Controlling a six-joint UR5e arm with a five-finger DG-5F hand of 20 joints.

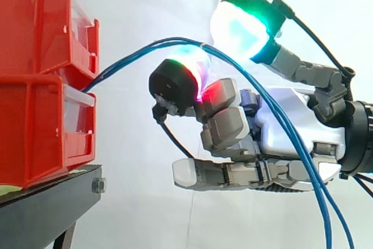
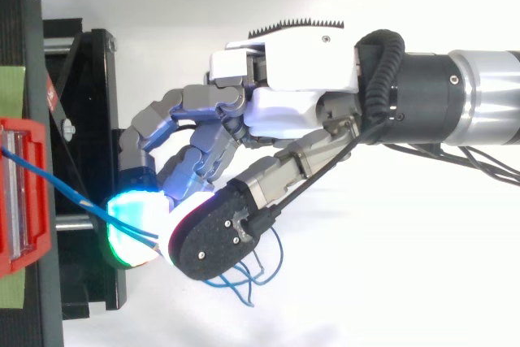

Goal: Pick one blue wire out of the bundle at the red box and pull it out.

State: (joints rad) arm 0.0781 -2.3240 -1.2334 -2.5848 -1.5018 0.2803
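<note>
A white curtain hangs behind two stacked red boxes on a black stand. Blue wires arch out from between the boxes and droop past the robot hand. It has yet to close on them, with the wires between two glowing pads. No wire looks caught yet. The grasp is not made yet, and singling out one wire and pulling it free remain.

Support: black stand, lower left — bolt at its front corner. On it: lower red bin, second red bin stacked above — green strip on stand top.
</note>
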